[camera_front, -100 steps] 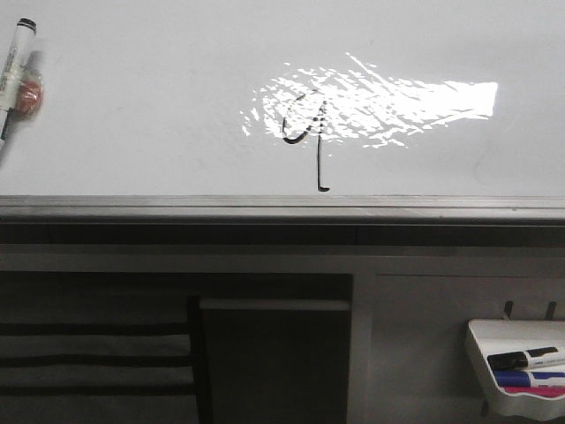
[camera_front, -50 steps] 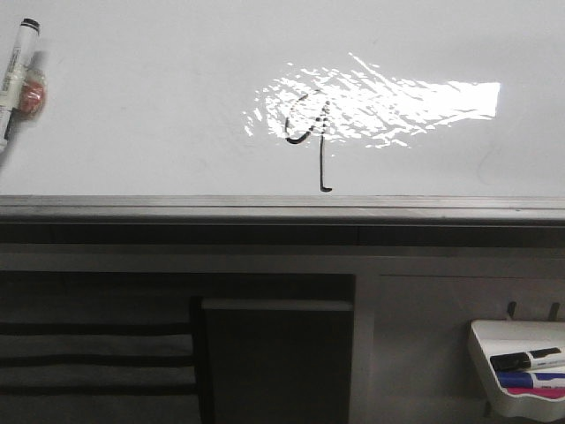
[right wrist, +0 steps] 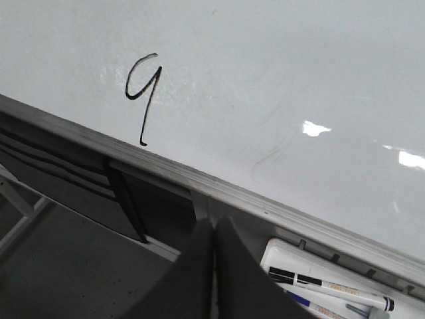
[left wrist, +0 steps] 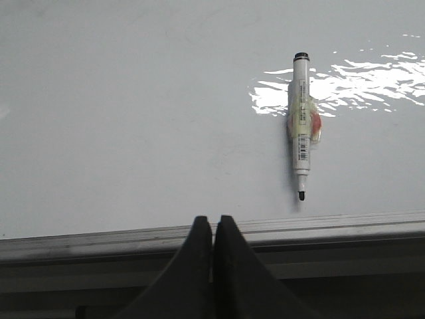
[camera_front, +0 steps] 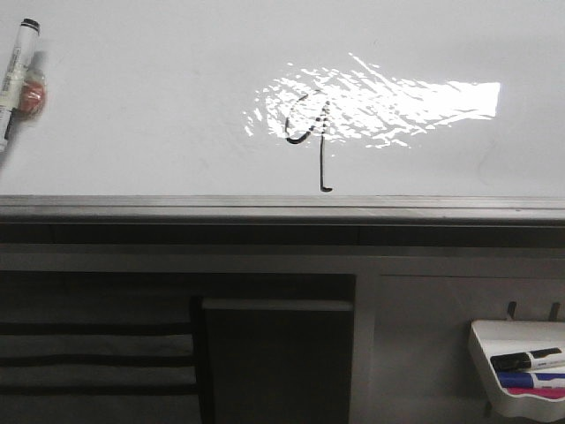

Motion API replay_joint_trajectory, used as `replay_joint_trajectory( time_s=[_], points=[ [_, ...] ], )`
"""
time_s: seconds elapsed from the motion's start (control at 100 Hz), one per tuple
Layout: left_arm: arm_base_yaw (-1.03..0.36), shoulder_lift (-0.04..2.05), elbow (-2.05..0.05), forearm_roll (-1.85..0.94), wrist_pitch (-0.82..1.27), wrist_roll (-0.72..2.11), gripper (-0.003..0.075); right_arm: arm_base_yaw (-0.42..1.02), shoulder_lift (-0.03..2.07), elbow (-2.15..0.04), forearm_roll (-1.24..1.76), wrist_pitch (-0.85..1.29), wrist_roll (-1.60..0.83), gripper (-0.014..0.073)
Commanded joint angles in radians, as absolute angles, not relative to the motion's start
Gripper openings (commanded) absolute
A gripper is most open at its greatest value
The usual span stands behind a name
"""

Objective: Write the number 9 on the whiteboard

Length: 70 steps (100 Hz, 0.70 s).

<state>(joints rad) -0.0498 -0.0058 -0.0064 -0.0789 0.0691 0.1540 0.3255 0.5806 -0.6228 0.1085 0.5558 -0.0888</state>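
One 9 (camera_front: 313,141) on the whiteboard (camera_front: 159,106), narrow loop on top, long straight stem, tiny hook at the foot. Sits near the board's centre in the front view, half inside the glare patch (camera_front: 388,102), foot ending just above the grey edge strip (camera_front: 265,205). Reads clean and complete in the right wrist view (right wrist: 143,96); task probably done, judging by the finished stroke.

Marker (camera_front: 18,62) lies flat against the board at about 10 o'clock from the 9, well apart from it, cap end up, nib down. Uncapped, bare nib just above the edge strip in the left wrist view (left wrist: 300,126); some tape or a pale orange lump at mid-barrel, too blurred to name. Seemingly parked there clear of the writing, so no smudging the ink.

Left gripper (left wrist: 212,229) pressed together, empty, hanging below the edge strip at about 8 o'clock from the marker, not touching it. Right gripper (right wrist: 212,232) likewise closed on nothing, low and off the board, just beside the tray (right wrist: 319,279) of spare markers at 5 o'clock from the 9. Both held back from the surface, plausibly to keep the view of the 9 open.
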Motion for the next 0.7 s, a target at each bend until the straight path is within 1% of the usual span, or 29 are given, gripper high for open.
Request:
replay_joint_trajectory(
  time_s=[0.0, 0.15, 0.25, 0.42, 0.59, 0.69],
  points=[
    [-0.044, -0.033, 0.024, -0.084, -0.017, 0.152, -0.0020, 0.305, 0.529, -0.602, 0.103, 0.407, -0.099, -0.0072],
    [-0.044, -0.033, 0.024, -0.084, -0.017, 0.152, -0.0020, 0.207, 0.343, -0.395, 0.103, 0.138, -0.099, -0.0072],
    [-0.044, -0.033, 0.024, -0.084, -0.017, 0.152, -0.0020, 0.119, 0.213, -0.253, 0.105, 0.050, -0.099, -0.0072],
    [-0.044, -0.033, 0.024, -0.084, -0.017, 0.152, -0.0020, 0.011, 0.040, -0.069, 0.114, -0.012, -0.098, -0.0072],
    [-0.044, -0.033, 0.024, -0.084, -0.017, 0.152, -0.0020, 0.004, -0.030, 0.041, 0.121, -0.112, -0.098, -0.0072],
    [-0.044, -0.033, 0.024, -0.084, -0.017, 0.152, -0.0020, 0.004, -0.030, 0.038, 0.121, -0.081, -0.098, -0.0072]
  ],
)
